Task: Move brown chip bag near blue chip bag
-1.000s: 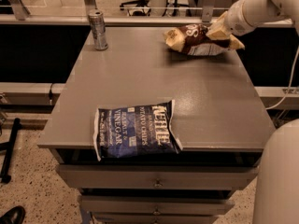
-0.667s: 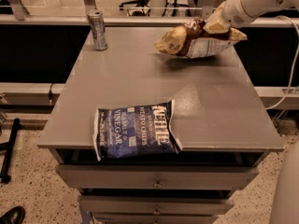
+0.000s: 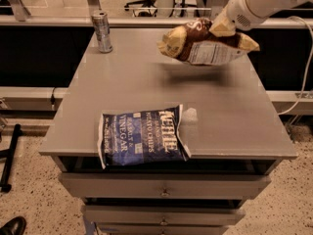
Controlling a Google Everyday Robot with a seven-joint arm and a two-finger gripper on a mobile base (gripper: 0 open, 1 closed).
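Observation:
The brown chip bag, dark brown in the middle with tan ends, hangs in the air above the back right of the grey table. My gripper comes in from the upper right and is shut on the bag's top edge. The bag casts a shadow on the table under it. The blue chip bag, navy with white lettering, lies flat at the table's front edge, left of centre, well in front of the lifted bag.
A silver can stands upright at the table's back left corner. Drawers sit under the tabletop. A cable hangs at the right. A rail and office floor lie behind the table.
The gripper has lifted the brown chip bag off the back right of the table and carried it left and toward the front, higher above the surface. The blue bag and can have not moved.

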